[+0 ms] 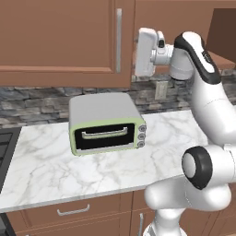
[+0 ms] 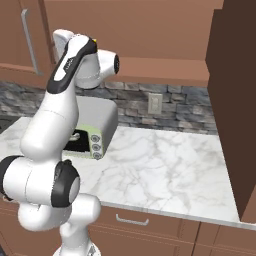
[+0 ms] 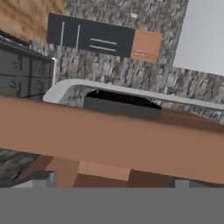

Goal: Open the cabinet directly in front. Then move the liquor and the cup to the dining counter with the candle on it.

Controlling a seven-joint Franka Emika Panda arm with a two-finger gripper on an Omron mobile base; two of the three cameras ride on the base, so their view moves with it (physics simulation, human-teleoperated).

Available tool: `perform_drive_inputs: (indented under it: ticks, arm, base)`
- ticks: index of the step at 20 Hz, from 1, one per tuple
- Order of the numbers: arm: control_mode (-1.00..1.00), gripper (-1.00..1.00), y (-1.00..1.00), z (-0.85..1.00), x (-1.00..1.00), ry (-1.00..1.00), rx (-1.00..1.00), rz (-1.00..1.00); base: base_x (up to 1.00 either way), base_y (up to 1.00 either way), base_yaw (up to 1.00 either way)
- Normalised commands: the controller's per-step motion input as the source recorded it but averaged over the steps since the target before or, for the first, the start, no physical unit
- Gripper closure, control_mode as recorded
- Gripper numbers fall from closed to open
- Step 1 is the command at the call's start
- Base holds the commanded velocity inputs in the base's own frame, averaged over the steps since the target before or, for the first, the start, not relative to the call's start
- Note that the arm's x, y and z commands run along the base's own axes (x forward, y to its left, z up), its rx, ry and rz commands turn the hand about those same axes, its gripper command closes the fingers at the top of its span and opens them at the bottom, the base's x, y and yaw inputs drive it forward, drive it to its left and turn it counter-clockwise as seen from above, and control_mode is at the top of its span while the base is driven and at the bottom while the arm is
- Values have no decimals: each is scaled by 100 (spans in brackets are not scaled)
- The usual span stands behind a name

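The cabinet (image 1: 69, 32) fills the wall above the counter, brown wood with a vertical silver handle (image 1: 119, 39), and its door looks slightly ajar. From the right base view the cabinet (image 2: 140, 30) shows with a handle (image 2: 30, 40) at far left. My gripper's white hand (image 1: 145, 50) is raised beside the right edge of the cabinet door, just right of the handle. In the hand view a brown wooden band (image 3: 113, 140) crosses close in front of my gripper (image 3: 114, 181), whose fingertips (image 3: 41, 178) stand far apart, open and empty. The liquor and the cup are hidden. The dining counter and the candle are out of view.
A grey and green toaster oven (image 1: 106, 122) sits on the white marble counter (image 1: 46, 170) under the cabinet. A dark stove (image 1: 5, 152) lies at the counter's left end. A tall dark brown panel (image 2: 235, 100) walls off the right. Drawers (image 1: 73, 211) run below.
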Motion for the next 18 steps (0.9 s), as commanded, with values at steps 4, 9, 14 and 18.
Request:
perform_drive_inputs:
  ticks: [4, 9, 14, 18]
  arm:
    - [-100, -100, 96, 0, -79, -27, -12, 11]
    - [-100, -100, 100, 0, -66, -13, -19, 12]
    - [-100, -100, 100, -5, -92, -8, -23, 19]
    - [-100, -100, 100, -14, -100, -7, -22, 19]
  base:
    - [0, 0, 0]
    - [0, 0, 0]
    - [0, 0, 0]
    - [0, 0, 0]
